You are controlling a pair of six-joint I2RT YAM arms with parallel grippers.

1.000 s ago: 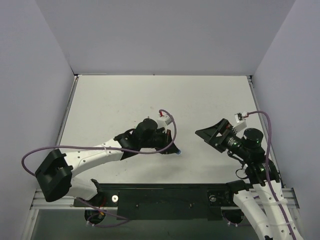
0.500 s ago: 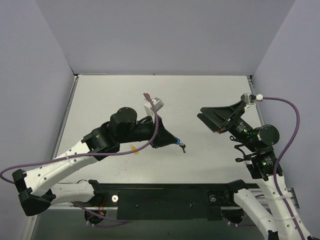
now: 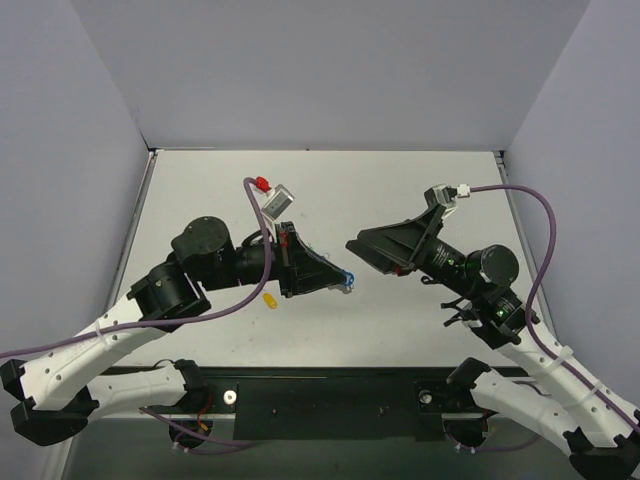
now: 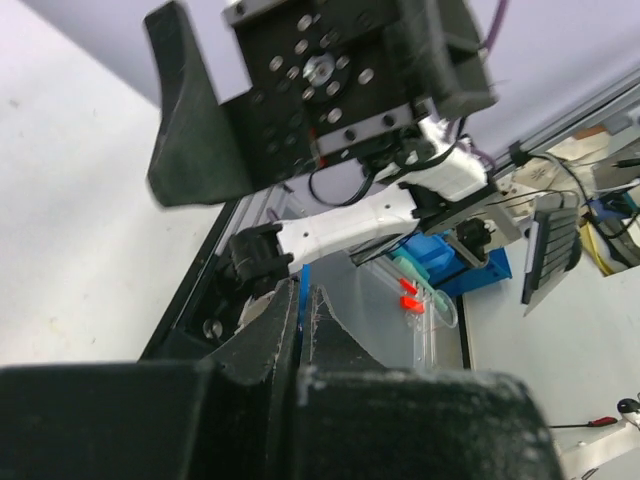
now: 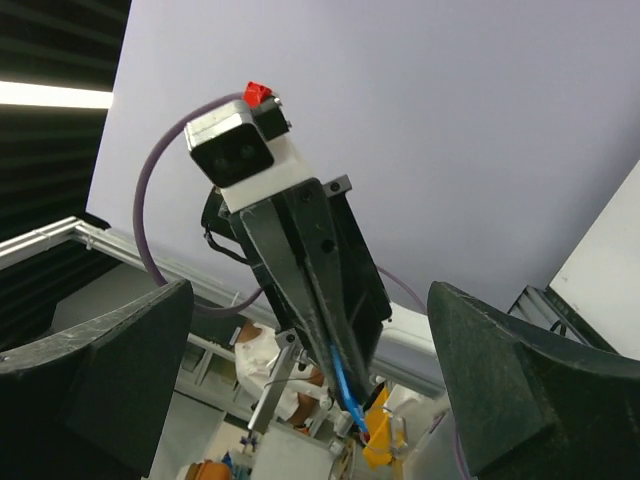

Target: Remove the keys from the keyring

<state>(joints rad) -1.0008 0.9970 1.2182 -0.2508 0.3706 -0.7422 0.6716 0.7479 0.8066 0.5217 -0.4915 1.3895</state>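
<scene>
My left gripper is raised above the table and shut on the blue plastic tag of the keyring. The tag shows as a thin blue strip between my shut fingers in the left wrist view and in the right wrist view. The keys and the thin ring are too small to make out. My right gripper is open and empty, held in the air just right of the left gripper's tip and facing it. Its two fingers stand wide apart on either side of the left gripper.
A small yellow item lies on the white table under the left arm. Grey walls close off the table on the left, back and right. The black mounting rail runs along the near edge.
The left gripper lifted the blue tag higher and moved slightly left. The right gripper swung left and towards it, and now faces it closely.
</scene>
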